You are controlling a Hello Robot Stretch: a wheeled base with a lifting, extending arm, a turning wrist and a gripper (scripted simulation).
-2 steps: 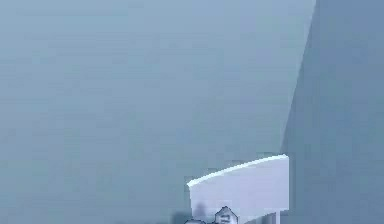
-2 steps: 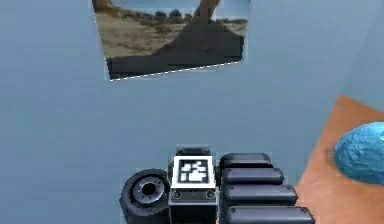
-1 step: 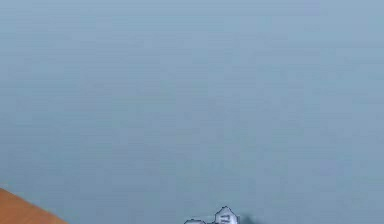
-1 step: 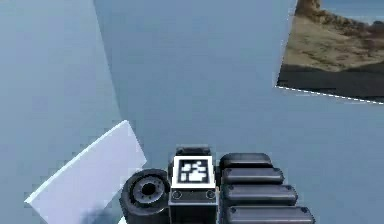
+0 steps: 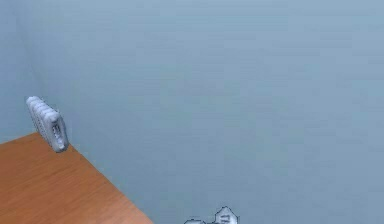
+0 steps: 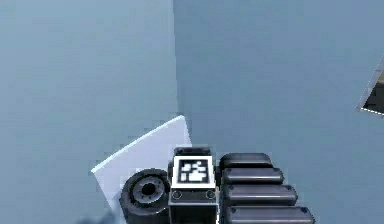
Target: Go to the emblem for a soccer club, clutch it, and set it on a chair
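Observation:
A small pale white-and-blue blob [image 5: 212, 216] sits at the forward view's bottom edge, against the blue wall; its shape is too small to name. In the arm side view the arm's dark stacked segments [image 6: 258, 185] rise from the bottom edge. A white square with black marks [image 6: 191, 170] stands at their left. Left of that is the gripper's [image 6: 148, 195] dark round body. Its far end cannot be made out, so I cannot tell whether it holds anything.
A blue wall [image 5: 230, 90] stands close ahead. Wooden floor [image 5: 50, 185] shows at the forward view's lower left, with a white radiator [image 5: 47, 122] against the wall. In the arm side view a white flat panel [image 6: 140, 155] leans behind the gripper near a wall corner [image 6: 176, 60]. A brown edge [image 6: 374, 95] shows at the right.

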